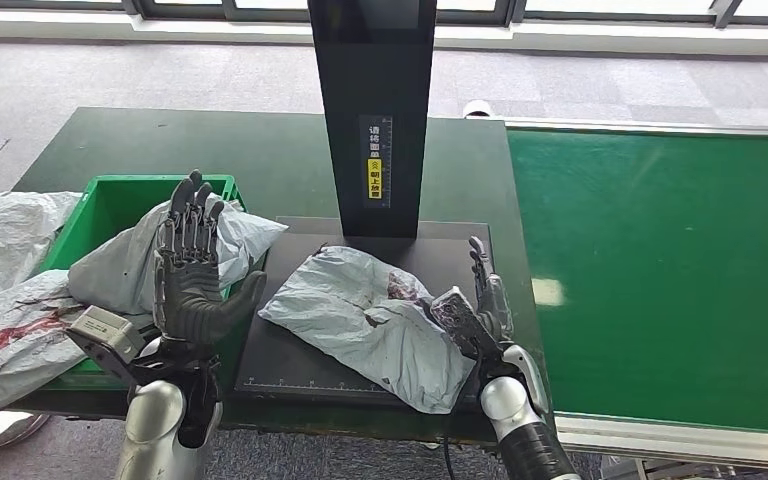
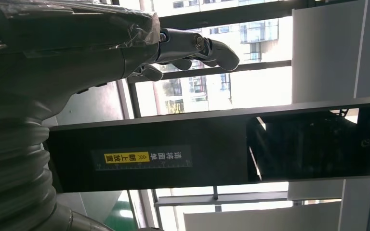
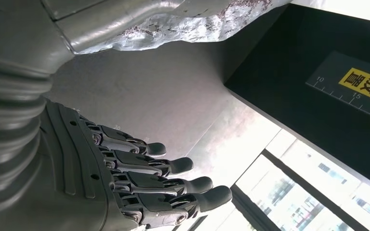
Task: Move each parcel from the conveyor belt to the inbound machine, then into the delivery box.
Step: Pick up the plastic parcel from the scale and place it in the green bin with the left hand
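A crumpled grey parcel (image 1: pixel 365 320) lies flat on the black platform (image 1: pixel 290 350) of the inbound machine, in front of its black post (image 1: pixel 372 110). My right hand (image 1: pixel 475 305) stands at the parcel's right edge with its fingers (image 3: pixel 173 166) straight and apart. Its thumb (image 3: pixel 125 19) lies against the parcel's wrinkled film (image 3: pixel 197 19) without gripping it. My left hand (image 1: pixel 192 270) is raised, fingers up and spread, holding nothing, in front of the green delivery box (image 1: pixel 110 200). A second grey parcel (image 1: pixel 125 265) rests in that box. The post (image 2: pixel 173 159) lies beyond my left fingers (image 2: pixel 197 48).
The green conveyor belt (image 1: pixel 660 270) runs along the right, bare of parcels. More grey bags (image 1: pixel 10 300) lie heaped left of the box on the dark green table (image 1: pixel 260 150). The table's front edge is close to my body.
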You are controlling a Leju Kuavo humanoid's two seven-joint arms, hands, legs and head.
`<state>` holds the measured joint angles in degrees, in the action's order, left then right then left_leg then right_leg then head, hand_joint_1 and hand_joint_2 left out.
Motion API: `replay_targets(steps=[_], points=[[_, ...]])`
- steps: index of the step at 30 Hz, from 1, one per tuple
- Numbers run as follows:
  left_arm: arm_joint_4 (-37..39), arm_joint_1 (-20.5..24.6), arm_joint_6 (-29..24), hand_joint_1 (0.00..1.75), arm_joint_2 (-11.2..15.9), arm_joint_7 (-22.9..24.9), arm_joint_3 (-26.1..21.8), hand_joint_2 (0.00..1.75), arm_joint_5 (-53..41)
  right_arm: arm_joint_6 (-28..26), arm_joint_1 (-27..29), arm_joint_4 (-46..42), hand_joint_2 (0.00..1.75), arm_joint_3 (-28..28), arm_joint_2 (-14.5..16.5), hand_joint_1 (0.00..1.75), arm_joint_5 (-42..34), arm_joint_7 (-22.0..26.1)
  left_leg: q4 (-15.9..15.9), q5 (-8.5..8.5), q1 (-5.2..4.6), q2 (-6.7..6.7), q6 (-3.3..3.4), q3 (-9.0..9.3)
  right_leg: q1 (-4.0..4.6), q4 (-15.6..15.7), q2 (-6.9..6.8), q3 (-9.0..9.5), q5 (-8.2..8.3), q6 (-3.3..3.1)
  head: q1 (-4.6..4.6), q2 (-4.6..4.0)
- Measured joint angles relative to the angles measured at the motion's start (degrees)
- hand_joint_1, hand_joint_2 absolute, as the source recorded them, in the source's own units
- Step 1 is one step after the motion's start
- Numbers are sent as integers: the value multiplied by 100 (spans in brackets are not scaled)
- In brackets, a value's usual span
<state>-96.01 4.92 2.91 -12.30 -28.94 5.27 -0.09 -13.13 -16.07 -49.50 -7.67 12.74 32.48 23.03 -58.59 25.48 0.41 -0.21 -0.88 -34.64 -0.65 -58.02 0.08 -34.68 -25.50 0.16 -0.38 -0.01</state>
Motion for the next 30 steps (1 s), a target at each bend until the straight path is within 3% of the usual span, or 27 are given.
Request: replay_targets(steps=[30], points=[[-1, -3, 0, 0, -10, 0, 0, 175, 0, -5, 2, -1, 175, 0, 0, 0, 2, 1, 0, 0, 0, 0, 0, 0, 0, 0, 0, 0, 0, 0, 1, 0]])
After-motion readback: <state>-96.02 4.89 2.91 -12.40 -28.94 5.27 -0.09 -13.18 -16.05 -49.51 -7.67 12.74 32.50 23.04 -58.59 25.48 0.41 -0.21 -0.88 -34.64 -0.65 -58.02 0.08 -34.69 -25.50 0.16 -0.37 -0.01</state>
